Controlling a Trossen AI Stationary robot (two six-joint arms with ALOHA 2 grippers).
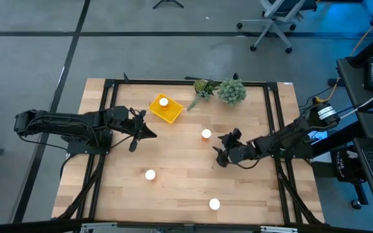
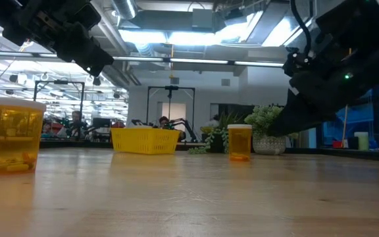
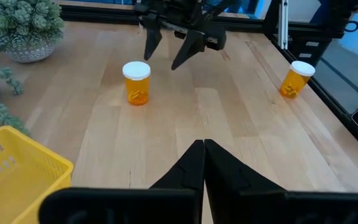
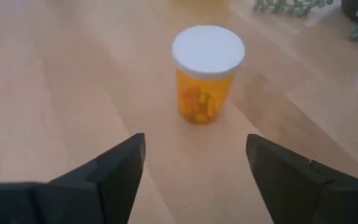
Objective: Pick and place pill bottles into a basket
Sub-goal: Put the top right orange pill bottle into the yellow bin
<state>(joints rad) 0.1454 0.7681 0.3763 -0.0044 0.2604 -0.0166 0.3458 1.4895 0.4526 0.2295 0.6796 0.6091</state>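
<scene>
The small orange pill bottle with the round white cap [image 4: 207, 73] is standing upright on the pale wooden desk [image 1: 173, 188], its long axis vertical, and we are looking at it straight ahead of our right gripper [image 1: 222, 154], a little beyond the fingertips and centred on the gap. Our right jaws are spread wide with nothing between them, wider than the bottle, so we judge that a straight advance would put the bottle between the fingers. In the high view this bottle [image 1: 206, 134] is lying near the right gripper, on the side toward the bright yellow square plastic basket [image 1: 166, 110]. Our right arm is clearly the nearer one.

Nothing is standing between the jaws and the bottle; the desk around it is bare wood. One white-capped bottle [image 1: 164, 101] is already sitting inside the basket. Two more are waiting well away from the basket toward the desk's near edge: one [image 1: 150, 174] below the left arm's reach, another [image 1: 214, 204] farther out still.

Our left gripper [image 1: 136, 133] is hanging just beside the basket, its jaws closed together and carrying nothing. The green leafy plant clumps [image 1: 224, 90] are sitting near the basket at the desk's far edge, clear of the line from bottle to basket.
</scene>
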